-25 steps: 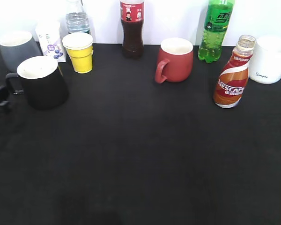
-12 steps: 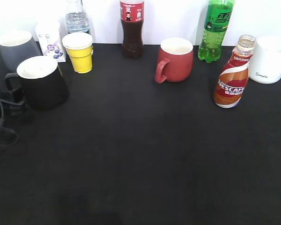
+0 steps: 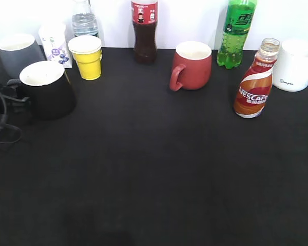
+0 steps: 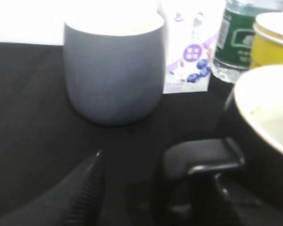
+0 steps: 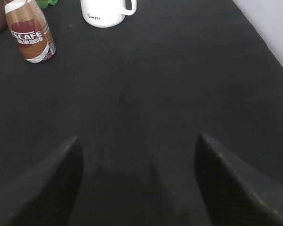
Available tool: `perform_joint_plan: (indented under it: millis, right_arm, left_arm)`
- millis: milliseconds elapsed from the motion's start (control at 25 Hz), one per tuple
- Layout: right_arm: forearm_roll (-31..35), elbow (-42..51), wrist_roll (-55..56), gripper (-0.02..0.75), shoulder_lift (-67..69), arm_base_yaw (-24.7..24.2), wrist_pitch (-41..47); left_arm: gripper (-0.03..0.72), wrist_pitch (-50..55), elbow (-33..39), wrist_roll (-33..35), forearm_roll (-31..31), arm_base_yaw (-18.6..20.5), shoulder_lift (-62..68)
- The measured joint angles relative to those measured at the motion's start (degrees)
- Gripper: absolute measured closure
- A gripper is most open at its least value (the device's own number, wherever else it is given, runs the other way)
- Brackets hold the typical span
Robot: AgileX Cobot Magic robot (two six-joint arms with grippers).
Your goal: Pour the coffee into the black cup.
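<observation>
— Coffee bottle point(image 3: 253, 84) upright and uncapped on the tabletop point(image 3: 154, 169), just left of the white mug point(image 3: 294, 65); black cup point(image 3: 46, 89) well apart, far left.
— Claws?
— Left claw point(image 4: 146, 188) spread around the cup's handle point(image 4: 203, 157), gripping nothing. Right claw point(image 5: 137, 183) wide open, empty, short of the bottle.
— Risk?
— Possibly a nudged cup, or a spill from the uncapped bottle.
</observation>
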Motion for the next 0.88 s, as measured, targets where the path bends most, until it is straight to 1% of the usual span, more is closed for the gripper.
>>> perform_joint_plan:
  millis: [120, 240, 360, 400, 440, 480, 600, 640, 680, 800, 880]
  right_arm:
    - [0.0, 0.0, 0.0, 0.163, 0.0, 0.0, 0.0]
    - [0.0, 0.0, 0.0, 0.164, 0.0, 0.0, 0.0]
    - [0.0, 0.0, 0.0, 0.164, 0.0, 0.0, 0.0]
    - [0.0, 0.0, 0.0, 0.164, 0.0, 0.0, 0.0]
    - [0.0, 0.0, 0.0, 0.164, 0.0, 0.0, 0.0]
    - [0.0, 0.0, 0.0, 0.164, 0.0, 0.0, 0.0]
    - [0.0, 0.0, 0.0, 0.164, 0.0, 0.0, 0.0]
    - [0.0, 0.0, 0.0, 0.164, 0.0, 0.0, 0.0]
    - [0.0, 0.0, 0.0, 0.164, 0.0, 0.0, 0.0]
    - [0.0, 0.0, 0.0, 0.164, 0.0, 0.0, 0.0]
    - [0.0, 0.0, 0.0, 0.164, 0.0, 0.0, 0.0]
  left_arm:
    - [0.312, 0.42, -0.72, -0.05, 3.42, 2.08, 0.11]
    - [0.325, 0.76, -3.72, -0.05, 6.85, 2.57, 2.31]
    - [0.335, 0.1, -7.83, -0.05, 7.58, 2.71, 6.28]
    - [0.382, 0.05, -9.38, -0.05, 7.95, 2.71, 7.26]
    - [0.487, -0.13, -10.25, -0.05, 8.66, 2.71, 7.87]
    - [0.614, -0.51, -10.31, -0.05, 9.45, 2.71, 8.0]
    - [0.625, -1.61, -10.37, -0.16, 9.96, 2.71, 8.05]
    - [0.627, -3.35, -10.17, -0.73, 11.13, 2.71, 8.05]
    - [0.629, -4.87, -9.6, -2.02, 12.76, 2.75, 7.48]
    - [0.631, -6.9, -6.61, -6.84, 17.46, 2.75, 0.33]
    - [0.631, -7.21, -5.79, -9.57, 22.26, 2.56, -2.88]
